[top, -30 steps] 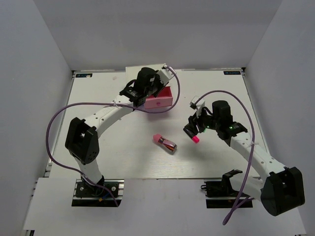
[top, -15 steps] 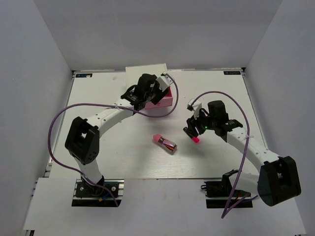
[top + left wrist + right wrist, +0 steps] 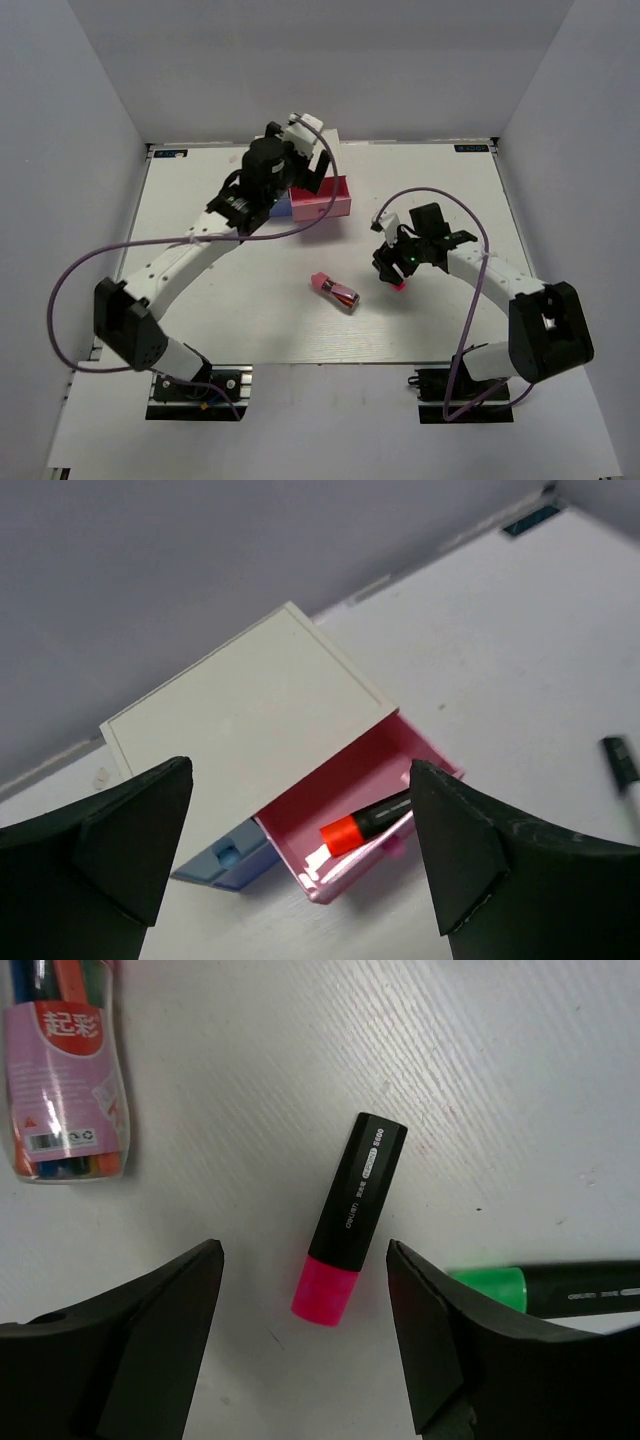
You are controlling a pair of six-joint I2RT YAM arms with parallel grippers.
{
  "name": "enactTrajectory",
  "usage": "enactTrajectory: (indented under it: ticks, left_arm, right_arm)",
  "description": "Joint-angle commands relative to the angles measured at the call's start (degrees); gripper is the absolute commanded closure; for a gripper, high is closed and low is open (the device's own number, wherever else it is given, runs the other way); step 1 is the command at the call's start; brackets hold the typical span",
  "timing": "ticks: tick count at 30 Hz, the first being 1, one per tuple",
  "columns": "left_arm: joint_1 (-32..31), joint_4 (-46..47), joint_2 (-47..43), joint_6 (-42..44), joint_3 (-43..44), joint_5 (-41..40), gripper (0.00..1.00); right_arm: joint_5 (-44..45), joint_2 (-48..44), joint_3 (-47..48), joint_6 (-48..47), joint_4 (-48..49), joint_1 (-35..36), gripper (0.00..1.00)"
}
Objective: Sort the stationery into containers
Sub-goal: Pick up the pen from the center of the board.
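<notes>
On the table, overhead: pink drawer [image 3: 325, 207] stands open; pink-capped tube [image 3: 336, 291] lies mid-table, unsorted. Left wrist: left gripper [image 3: 300, 780] spread wide, empty, above the drawer; orange marker [image 3: 365, 820] lies inside. Right wrist: right gripper [image 3: 303, 1260] released, jaws straddling the magenta marker [image 3: 350, 1215], short, black-barrelled, lying flat, untouched; green marker [image 3: 545, 1285] near. Pick-up step, I judge: lower, clamp the barrel.

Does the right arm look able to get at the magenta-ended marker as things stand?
Probably yes: the right pincer hangs open directly above the magenta-ended marker, nothing lies over it, and the green-ended marker lies apart to one side.
</notes>
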Motion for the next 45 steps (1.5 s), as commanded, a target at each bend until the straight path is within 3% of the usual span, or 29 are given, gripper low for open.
enactTrajectory:
  ticks: [1, 5, 9, 13, 18, 21, 31, 40, 45]
  left_arm:
    - [-0.1, -5.8, -8.4, -14.2, -3.0, -2.2, 0.01]
    - [-0.1, -13.5, -18.0, -33.1, -13.1, -5.3, 0.01]
    - [-0.1, -15.2, -28.7, -44.1, -28.2, -4.8, 0.01]
    - [-0.1, -16.3, -38.1, -53.3, -37.0, -5.5, 0.01]
    - [-0.1, -16.8, -46.3, -61.9, -45.6, -7.5, 0.01]
    - [-0.1, -16.9, -47.5, -65.3, -48.5, -7.5, 0.01]
    - [-0.1, -12.7, -42.1, -69.9, -52.0, -1.6, 0.01]
    - [-0.1, -11.5, -40.6, -69.9, -53.9, 0.0, 0.01]
    - [-0.1, -10.4, -41.8, -70.4, -56.0, 0.6, 0.01]
  right_arm:
    - [2.0, 3.5, 3.3, 0.0, -3.9, 0.3, 0.28]
    - [4.8, 5.7, 3.6, 1.1, -2.4, 1.3, 0.28]
    - [10.5, 9.4, 5.4, 2.8, -1.9, 1.7, 0.29]
    - [12.1, 12.1, 6.0, 3.1, -1.5, 2.1, 0.32]
    - [14.8, 12.4, 3.8, 3.0, 0.1, 2.8, 0.45]
    - [15.9, 11.7, 1.8, 2.9, 0.5, 3.0, 0.49]
    - [9.3, 7.5, 3.7, -0.5, -5.4, 2.5, 0.88]
    - [-2.9, -4.9, 17.0, -12.3, -9.3, 2.6, 0.88]
    - [-12.6, -3.6, 23.3, -23.4, -9.6, 3.4, 0.87]
